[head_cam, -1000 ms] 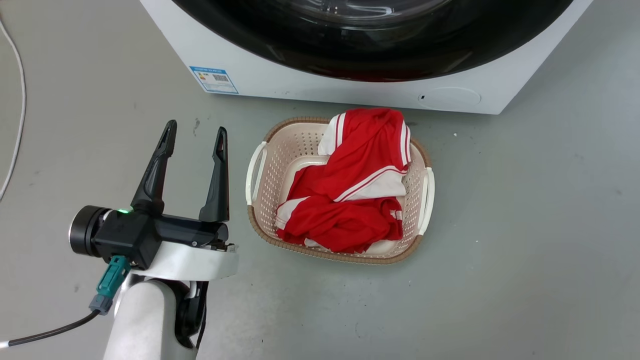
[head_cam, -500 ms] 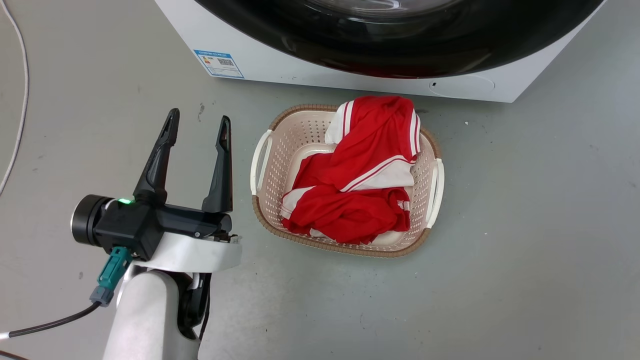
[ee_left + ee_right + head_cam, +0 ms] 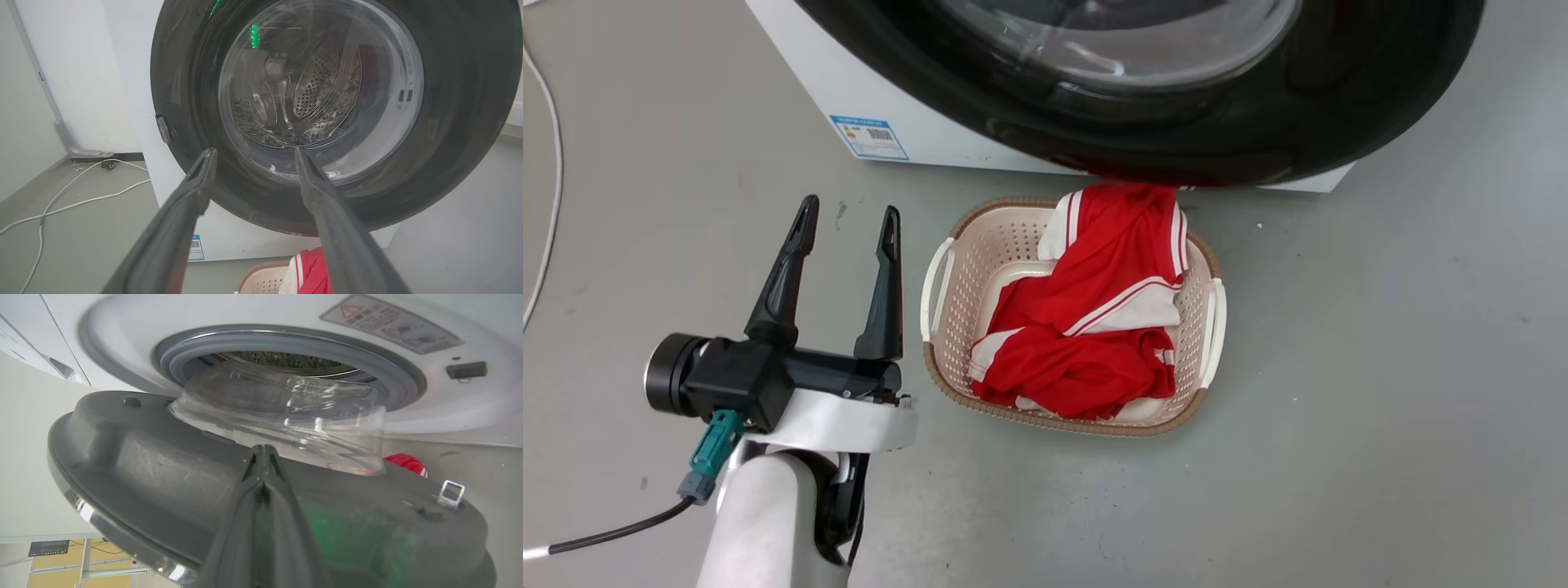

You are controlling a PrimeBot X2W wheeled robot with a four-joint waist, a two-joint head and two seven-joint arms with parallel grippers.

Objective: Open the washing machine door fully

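Note:
The washing machine [image 3: 931,131] is a white box at the top of the head view. Its glossy black washing machine door [image 3: 1258,122] stands partly swung out, its lower rim over the far edge of the basket. My left gripper [image 3: 849,206] hangs open and empty at the lower left, over the floor. In the left wrist view it [image 3: 254,150] points at the door's outer face [image 3: 461,102] and glass window. My right gripper [image 3: 263,447] is shut, its tips against the door's grey inner side [image 3: 163,457] below the clear glass bowl [image 3: 286,412]. Behind it are the grey gasket [image 3: 392,379] and the drum [image 3: 286,361].
A pale laundry basket [image 3: 939,294] with red and white clothing [image 3: 1094,310] sits on the grey floor just in front of the machine, right of my left gripper. A white cable [image 3: 551,188] runs along the floor at the far left. A blue label [image 3: 869,137] marks the machine's lower left.
The door has swung outward from the machine front and now overhangs the basket's far rim. The head camera has shifted a little. My left gripper stays open in much the same place.

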